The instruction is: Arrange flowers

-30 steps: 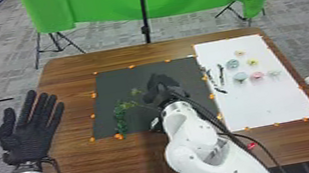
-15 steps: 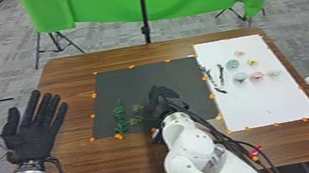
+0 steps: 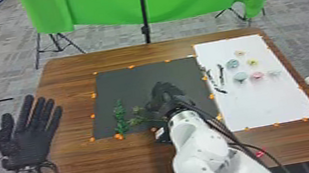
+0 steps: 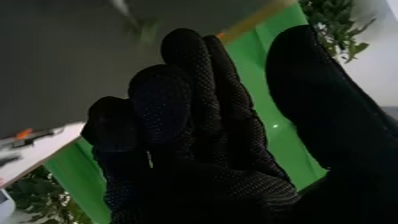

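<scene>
From where I stood, the robot's right hand was low over the dark mat, with a green sprig just beside it; I couldn't tell whether the hand had hold of that piece or had it loose. A second, upright-looking leafy stem lay on the mat to the left of the first, well apart from the robot's left hand, which was open, its fingers straight and spread beside the mat. The greenery looked very light, the leaves soft and springy, the stalk perhaps stiff enough to push or stand up. I'd have pinched it by the bare lower stalk, since leaves would likely bend and slide against a textured glove, and a thin stalk could easily roll away. Over on the white sheet, slender dark pieces lay near the left edge, and beyond them sat small pastel flower heads: blue ones, a pink one and a yellow one. They seemed nearly weightless, petals apt to crush, so I'd have taken them from underneath or by the sides, gently. As for containers, these pieces weren't standing in a vase; they rested directly on the mat and the sheet, both flat on the wooden table.
</scene>
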You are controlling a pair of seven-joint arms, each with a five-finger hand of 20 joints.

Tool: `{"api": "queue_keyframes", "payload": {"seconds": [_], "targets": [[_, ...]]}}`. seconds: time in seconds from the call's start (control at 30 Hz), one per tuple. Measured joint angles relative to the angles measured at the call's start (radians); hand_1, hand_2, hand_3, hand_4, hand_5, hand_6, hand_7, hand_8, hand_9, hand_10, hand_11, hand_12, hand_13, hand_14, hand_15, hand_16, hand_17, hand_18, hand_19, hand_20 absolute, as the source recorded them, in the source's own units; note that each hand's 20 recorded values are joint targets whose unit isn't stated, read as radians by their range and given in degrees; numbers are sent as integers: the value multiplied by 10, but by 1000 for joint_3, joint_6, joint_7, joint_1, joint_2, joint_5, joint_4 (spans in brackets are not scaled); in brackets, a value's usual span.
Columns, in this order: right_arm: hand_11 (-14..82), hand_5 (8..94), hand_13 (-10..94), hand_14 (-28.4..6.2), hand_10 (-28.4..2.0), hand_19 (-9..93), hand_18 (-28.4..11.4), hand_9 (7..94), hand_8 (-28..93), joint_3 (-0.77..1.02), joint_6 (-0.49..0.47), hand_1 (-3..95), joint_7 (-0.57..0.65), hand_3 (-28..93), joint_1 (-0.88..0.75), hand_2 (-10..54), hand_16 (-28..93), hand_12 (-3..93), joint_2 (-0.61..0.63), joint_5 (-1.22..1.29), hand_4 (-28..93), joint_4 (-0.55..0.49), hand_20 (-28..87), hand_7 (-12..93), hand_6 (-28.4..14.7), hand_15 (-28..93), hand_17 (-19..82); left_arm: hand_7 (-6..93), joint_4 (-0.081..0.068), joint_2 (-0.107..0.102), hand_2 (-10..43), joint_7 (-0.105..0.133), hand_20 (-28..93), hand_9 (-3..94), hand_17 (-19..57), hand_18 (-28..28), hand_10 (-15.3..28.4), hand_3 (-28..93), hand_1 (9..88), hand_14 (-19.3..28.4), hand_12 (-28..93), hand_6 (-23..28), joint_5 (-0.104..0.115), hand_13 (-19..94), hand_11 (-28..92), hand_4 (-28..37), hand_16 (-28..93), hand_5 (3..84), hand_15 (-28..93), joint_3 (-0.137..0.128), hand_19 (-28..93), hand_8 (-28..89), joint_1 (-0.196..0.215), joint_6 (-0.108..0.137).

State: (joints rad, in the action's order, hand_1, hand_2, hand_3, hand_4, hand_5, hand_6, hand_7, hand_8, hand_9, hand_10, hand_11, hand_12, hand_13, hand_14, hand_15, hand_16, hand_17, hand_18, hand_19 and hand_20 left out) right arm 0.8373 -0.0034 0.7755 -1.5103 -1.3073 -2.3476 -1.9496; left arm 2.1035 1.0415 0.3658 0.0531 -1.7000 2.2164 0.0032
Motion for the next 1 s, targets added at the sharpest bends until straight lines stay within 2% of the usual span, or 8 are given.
{"api": "queue_keyframes", "payload": {"seconds": [0.1, 0.33, 0.7, 1.0], "targets": [[465, 646, 655, -176, -221, 932, -272, 666, -131, 37, -9, 386, 0, 813, -20, -93, 250, 235, 50, 12, -210, -46, 523, 240, -90, 779, 392, 65, 5, 9, 112, 9, 97, 388, -50, 113, 153, 742, 286, 135, 89, 88, 0, 277, 132, -283, -63, 427, 206, -10, 270, -80, 20, -1], [443, 646, 647, -177, -221, 932, -273, 664, -129, 121, -124, 380, 10, 815, -76, -74, 255, 234, 120, 55, -209, -71, 495, 231, -91, 773, 381, 66, 6, 13, 113, 15, 97, 389, -50, 113, 154, 742, 285, 135, 89, 87, 2, 277, 133, -283, -63, 427, 207, -12, 271, -81, 32, -1], [439, 660, 649, -177, -218, 932, -273, 670, -130, 84, -143, 386, 2, 821, -86, -63, 254, 233, 118, 72, -213, -68, 485, 232, -83, 773, 379, 66, 4, 13, 115, 10, 97, 389, -51, 113, 154, 739, 286, 135, 89, 87, 2, 277, 133, -283, -64, 427, 208, -8, 272, -80, 23, -1], [425, 670, 649, -177, -216, 932, -274, 677, -129, 54, -195, 386, -11, 820, -84, -59, 255, 233, 96, 128, -214, -89, 475, 222, -82, 771, 375, 66, 4, 12, 116, 5, 97, 389, -51, 114, 154, 740, 284, 135, 88, 88, 3, 277, 132, -283, -64, 427, 207, -7, 272, -80, 19, 0]]}}
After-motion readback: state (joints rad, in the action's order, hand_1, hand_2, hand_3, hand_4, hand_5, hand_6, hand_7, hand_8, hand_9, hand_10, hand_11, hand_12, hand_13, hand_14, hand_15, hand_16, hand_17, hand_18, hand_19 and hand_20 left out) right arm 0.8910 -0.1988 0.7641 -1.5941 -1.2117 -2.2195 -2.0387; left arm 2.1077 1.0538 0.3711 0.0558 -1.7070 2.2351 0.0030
